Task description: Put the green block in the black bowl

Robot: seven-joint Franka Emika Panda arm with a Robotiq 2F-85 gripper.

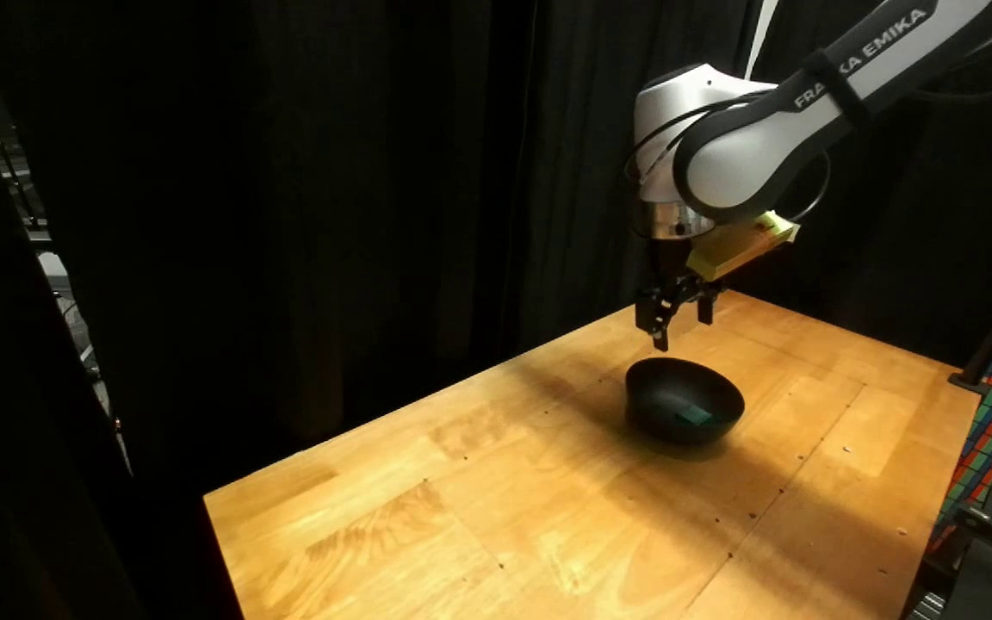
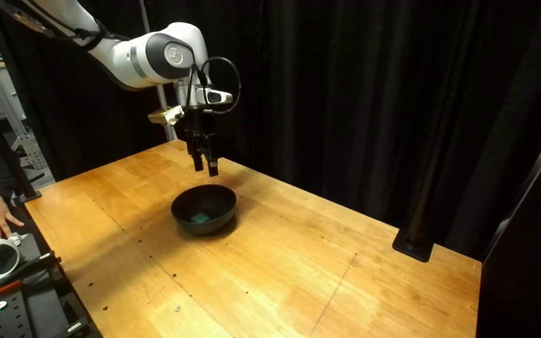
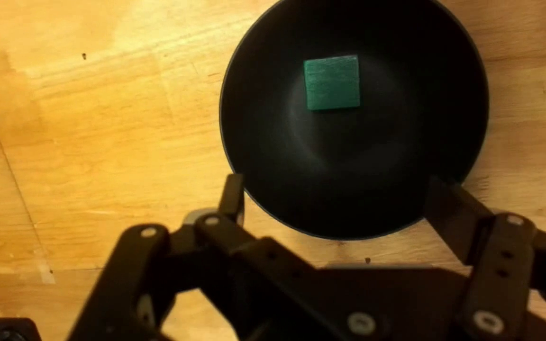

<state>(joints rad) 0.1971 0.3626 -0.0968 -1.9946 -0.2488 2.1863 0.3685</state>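
Black cloth curtains (image 1: 393, 215) hang behind a pale wooden table (image 2: 298, 244), whose flat top offers a steady base. The white-and-black jointed robot arm (image 2: 160, 56) reaches in over it, bent so that its end points downward. A round, smooth-walled black bowl (image 2: 208, 228) sits mouth up on the table, a stance suited to catching and keeping a small thing let go from above. The black, jointed two-finger gripper (image 1: 683, 332) hangs higher than the rim, touching nothing, pointing down; its fingers (image 3: 453, 218) stand well apart with nothing between them, probably because no hold is called for. The small, solid green block (image 3: 332, 83) lies inside the black bowl, off-centre on its floor, where the curved wall should keep it from straying. Whether it rests quite flat I cannot tell. The placing looks complete; what remains, I judge, is raising the arm clear of the rim.
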